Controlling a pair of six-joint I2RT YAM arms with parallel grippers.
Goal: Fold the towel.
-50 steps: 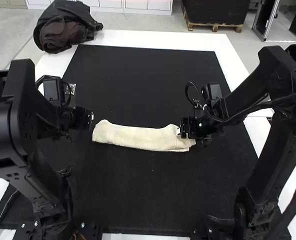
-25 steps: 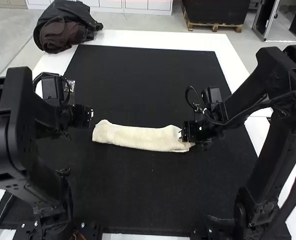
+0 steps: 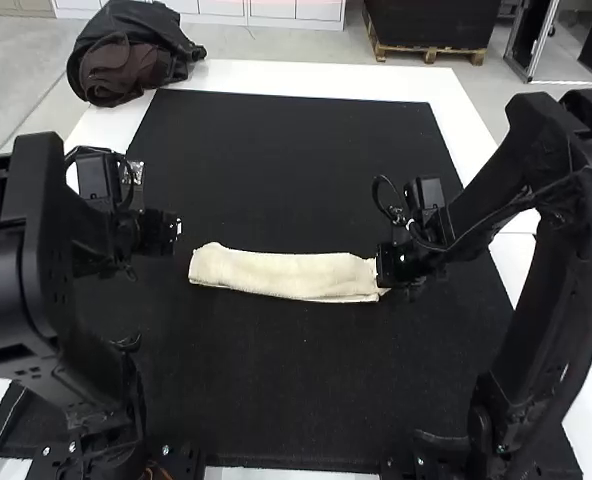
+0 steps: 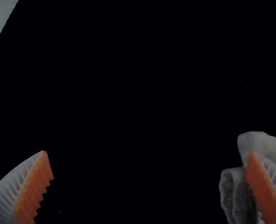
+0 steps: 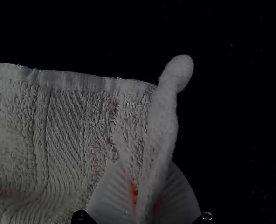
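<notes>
The cream towel (image 3: 286,275) lies as a long narrow folded strip across the black mat. At its left end, my left gripper (image 3: 177,228) is just beyond and above the cloth, not touching it. My right gripper (image 3: 384,264) is at the towel's right end. In the left wrist view the left gripper (image 4: 148,153) has its fingers wide apart with bare mat between them, and the layered towel end (image 4: 238,193) is beside one finger. The right gripper (image 5: 146,173) is shut on the towel's edge; the ribbed band of the towel (image 5: 63,126) lies alongside, and a raised fold stands between its fingers.
The black mat (image 3: 276,390) covers most of the white table (image 3: 276,78). A dark bag with brown cloth (image 3: 128,60) rests at the table's far left corner. Both arms stand along the sides near the mat's front.
The right gripper has shifted a little to the right, and the towel has slid slightly with it. The left gripper has drawn slightly left, away from the cloth.
</notes>
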